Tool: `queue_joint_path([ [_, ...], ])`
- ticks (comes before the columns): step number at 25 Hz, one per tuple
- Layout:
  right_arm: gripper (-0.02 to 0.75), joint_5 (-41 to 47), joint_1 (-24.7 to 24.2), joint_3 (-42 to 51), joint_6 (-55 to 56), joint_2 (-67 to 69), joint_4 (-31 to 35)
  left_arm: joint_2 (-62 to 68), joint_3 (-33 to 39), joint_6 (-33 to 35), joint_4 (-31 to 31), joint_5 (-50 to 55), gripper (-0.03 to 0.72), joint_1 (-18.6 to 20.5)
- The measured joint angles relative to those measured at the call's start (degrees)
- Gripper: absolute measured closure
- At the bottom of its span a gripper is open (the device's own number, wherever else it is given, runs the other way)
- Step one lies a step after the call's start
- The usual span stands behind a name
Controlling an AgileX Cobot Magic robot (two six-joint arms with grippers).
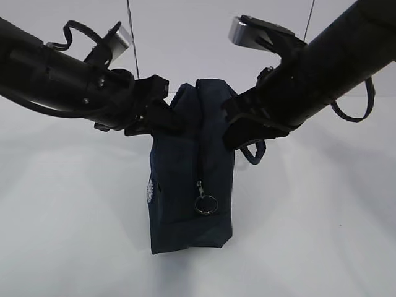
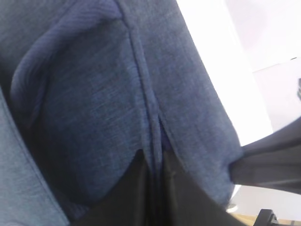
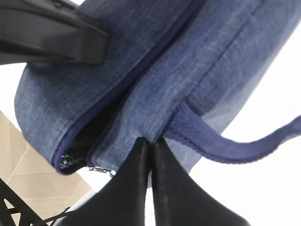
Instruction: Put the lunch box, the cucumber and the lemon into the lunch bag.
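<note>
The lunch bag stands upright at the middle of the white table, its long axis vertical, zipper end facing the near side with the ring pull hanging low. The left gripper and right gripper each pinch its top fabric, jaws clamped nearly together.

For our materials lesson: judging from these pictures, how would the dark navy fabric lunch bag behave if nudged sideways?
The dark navy fabric lunch bag probably gives rather than resists: its cloth creases where the left gripper and right gripper pinch it. Standing tall and narrow, it may tip if released. Its weave looks unlikely to slip.
</note>
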Motion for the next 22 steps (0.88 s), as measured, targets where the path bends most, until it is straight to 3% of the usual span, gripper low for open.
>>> queue_joint_path([
  [8, 0.717, 0.1, 0.0, 0.0, 0.2, -0.3, -0.3, 0.0, 0.0, 3.9, -2.9, -0.1, 0.669, -0.1],
  [22, 0.717, 2.7, 0.0, 0.0, 0.3, -0.3, -0.3, 0.0, 0.0, 7.2, -1.4, -0.6, 0.666, -0.2],
])
